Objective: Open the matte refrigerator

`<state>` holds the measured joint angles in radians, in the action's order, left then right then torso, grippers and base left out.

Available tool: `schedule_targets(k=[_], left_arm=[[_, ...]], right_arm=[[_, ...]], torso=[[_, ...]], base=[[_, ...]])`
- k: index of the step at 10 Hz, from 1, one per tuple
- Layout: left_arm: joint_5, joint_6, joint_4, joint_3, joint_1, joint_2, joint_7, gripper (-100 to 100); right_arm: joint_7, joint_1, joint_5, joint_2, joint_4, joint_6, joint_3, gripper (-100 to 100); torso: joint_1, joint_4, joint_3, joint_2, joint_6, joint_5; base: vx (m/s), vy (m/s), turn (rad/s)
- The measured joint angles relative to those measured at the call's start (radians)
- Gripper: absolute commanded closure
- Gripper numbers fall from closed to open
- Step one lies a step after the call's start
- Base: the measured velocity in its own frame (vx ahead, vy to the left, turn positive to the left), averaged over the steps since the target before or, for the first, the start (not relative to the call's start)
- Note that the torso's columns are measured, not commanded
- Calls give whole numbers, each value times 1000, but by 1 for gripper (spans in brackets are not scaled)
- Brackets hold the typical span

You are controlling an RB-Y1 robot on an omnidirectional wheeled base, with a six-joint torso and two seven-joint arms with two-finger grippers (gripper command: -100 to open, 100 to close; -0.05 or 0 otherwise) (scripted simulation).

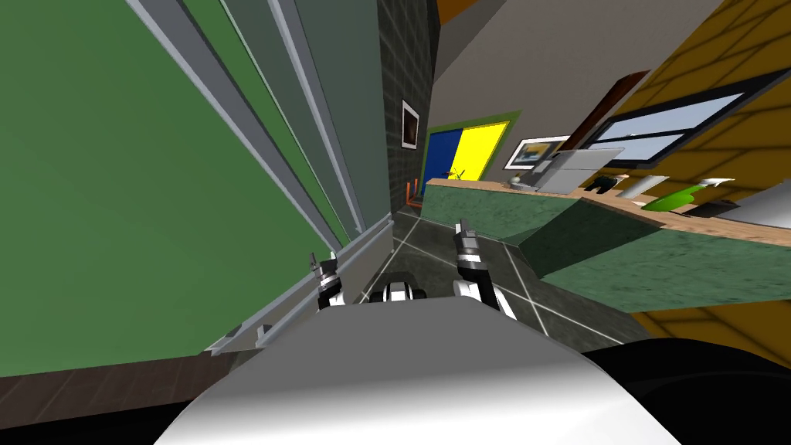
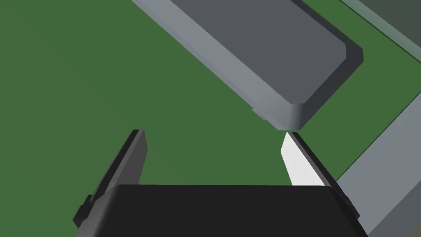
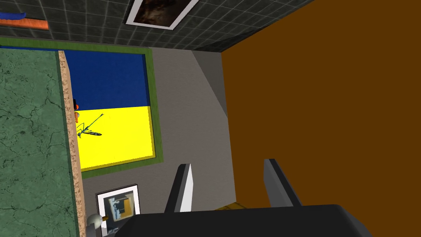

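The refrigerator is a tall flat green front (image 1: 116, 193) filling my left side, with long grey bar handles (image 1: 232, 123) running along it. A lower grey handle bar (image 1: 309, 297) crosses just in front of me. My left gripper (image 1: 318, 264) is at this bar. In the left wrist view the left gripper (image 2: 212, 133) is open and faces the green door (image 2: 82, 74). The rounded end of the grey handle (image 2: 263, 53) lies just beyond one fingertip (image 2: 294, 158), and nothing is between the fingers. My right gripper (image 1: 466, 236) is raised over the floor, open (image 3: 226, 164) and holding nothing.
A green counter with a tan top (image 1: 618, 232) runs along my right, carrying a green bottle (image 1: 668, 202) and other small items. A dark tiled floor aisle (image 1: 432, 239) lies between it and the refrigerator. A grey wall (image 1: 405, 62) closes the far end.
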<state>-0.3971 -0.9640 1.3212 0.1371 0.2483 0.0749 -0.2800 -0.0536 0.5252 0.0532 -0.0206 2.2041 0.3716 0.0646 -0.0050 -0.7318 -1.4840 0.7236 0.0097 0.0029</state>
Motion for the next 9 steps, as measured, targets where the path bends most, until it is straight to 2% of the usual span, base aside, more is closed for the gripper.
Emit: schedule_targets(k=[1, 2, 6, 7, 9], left_arm=[[-2, 1, -15, -7, 2, -18, -5, -100], [-3, 1, -17, -8, 2, -20, -6, -100], [-11, 67, 23, 6, -26, -10, 9, -100], [-11, 71, 25, 6, -26, -11, 10, 100], [-7, 34, 8, 1, -9, -14, 1, 100]], right_arm=[[0, 0, 0, 0, 0, 0, 0, 0], [0, 0, 0, 0, 0, 0, 0, 0], [0, 0, 0, 0, 0, 0, 0, 0], [0, 0, 0, 0, 0, 0, 0, 0], [0, 0, 0, 0, 0, 0, 0, 0]], torso=[[0, -3, 4, 7, -6, -3], [7, -6, 8, 15, -9, -3], [5, -6, 8, 15, -10, -3], [5, -6, 8, 14, -10, -3], [4, -4, 8, 13, -8, -1]], base=[[33, -62, -6], [21, -13, 37], [7, 6, 18], [-7, 1, -37], [-15, 2, -26]])
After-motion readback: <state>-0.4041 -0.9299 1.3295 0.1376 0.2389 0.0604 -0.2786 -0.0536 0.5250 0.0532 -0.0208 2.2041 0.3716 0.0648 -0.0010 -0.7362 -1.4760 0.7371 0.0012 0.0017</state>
